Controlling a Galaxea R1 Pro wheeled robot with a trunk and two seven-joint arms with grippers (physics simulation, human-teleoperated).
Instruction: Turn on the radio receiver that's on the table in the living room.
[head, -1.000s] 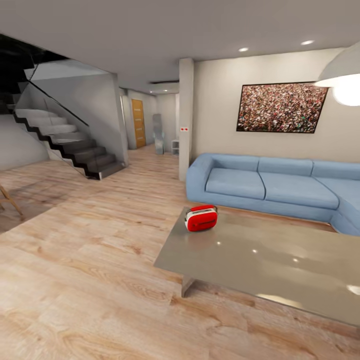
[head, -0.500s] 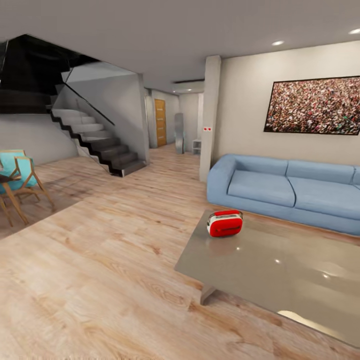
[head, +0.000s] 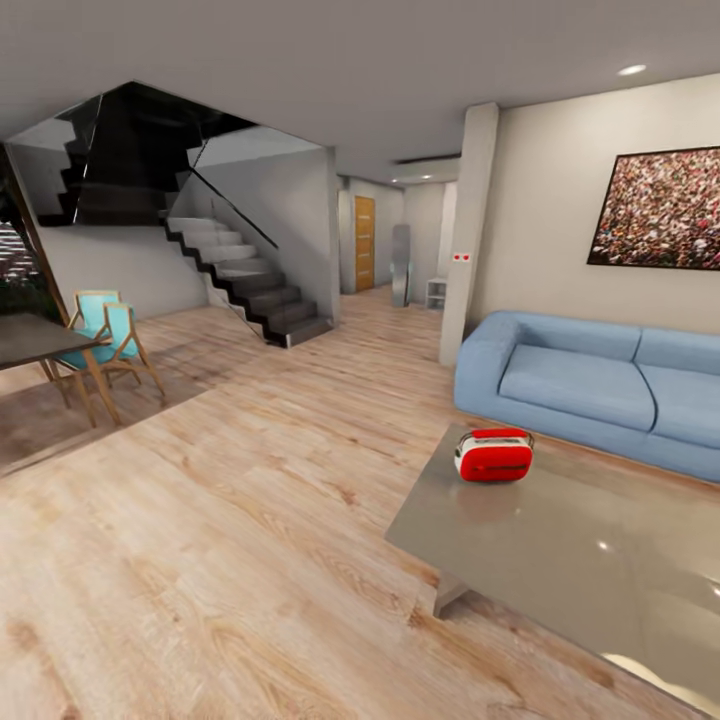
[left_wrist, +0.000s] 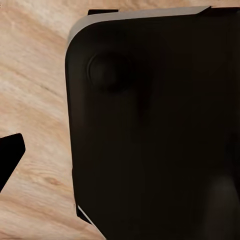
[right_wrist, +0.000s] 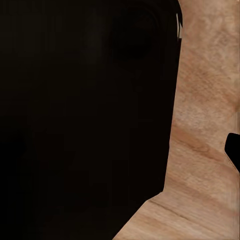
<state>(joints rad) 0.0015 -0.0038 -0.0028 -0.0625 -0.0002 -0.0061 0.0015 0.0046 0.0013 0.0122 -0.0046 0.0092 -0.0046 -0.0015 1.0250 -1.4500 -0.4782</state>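
Red radio receiver (head: 494, 455) sits upright near the far left corner of the glossy grey bench (head: 560, 560), nothing touching it. Blue sofa (head: 590, 385) just behind bench, framed picture (head: 658, 208) on wall above. Wood floor (head: 220, 520) all around; staircase (head: 250, 285) and teal chairs (head: 105, 340) far left. Wrist views: dark robot body over floor, a dark sliver at each frame edge; hand opening, cannot tell.

Bright, even render; ceiling spot (head: 631, 70) glares on glossy table (head: 560, 560); wrist views dark.
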